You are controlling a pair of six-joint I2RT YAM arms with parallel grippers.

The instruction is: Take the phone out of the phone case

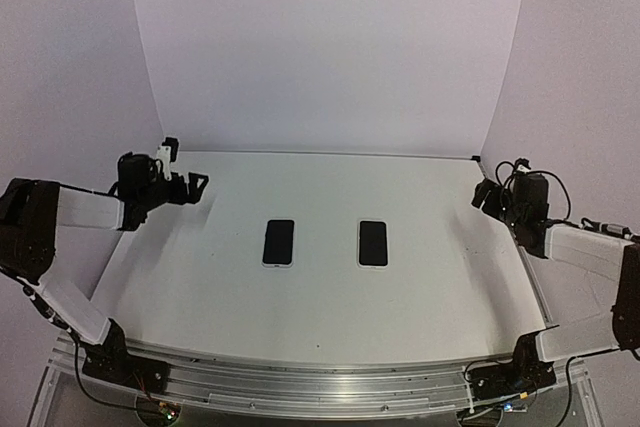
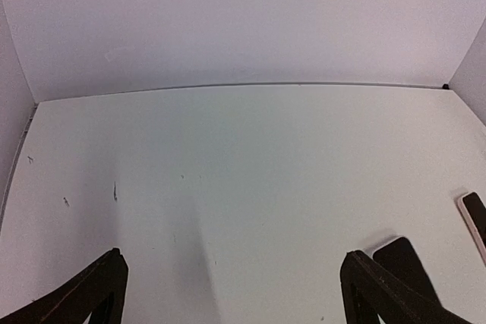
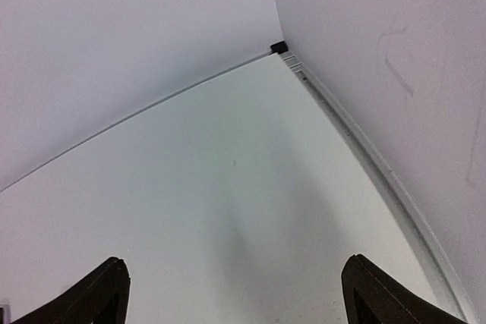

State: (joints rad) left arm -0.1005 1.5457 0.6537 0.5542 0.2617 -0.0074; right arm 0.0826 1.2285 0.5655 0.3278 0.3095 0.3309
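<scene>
Both arms sit wide at the table (image 1: 200,287) edges. The left pincer (image 1: 195,185) and right pincer (image 1: 482,195) are spread apart, holding nothing. Mid-table lie two dark slabs, side by side and apart: a pale-rimmed one, probably the case (image 1: 279,242), and probably the phone (image 1: 373,243). Separation looks done; otherwise pin the rim, then peel.

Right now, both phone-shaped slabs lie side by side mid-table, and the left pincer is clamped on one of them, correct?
No, the top external view shows the left pincer open, touching neither. The left slab and right slab do lie side by side mid-table.
</scene>
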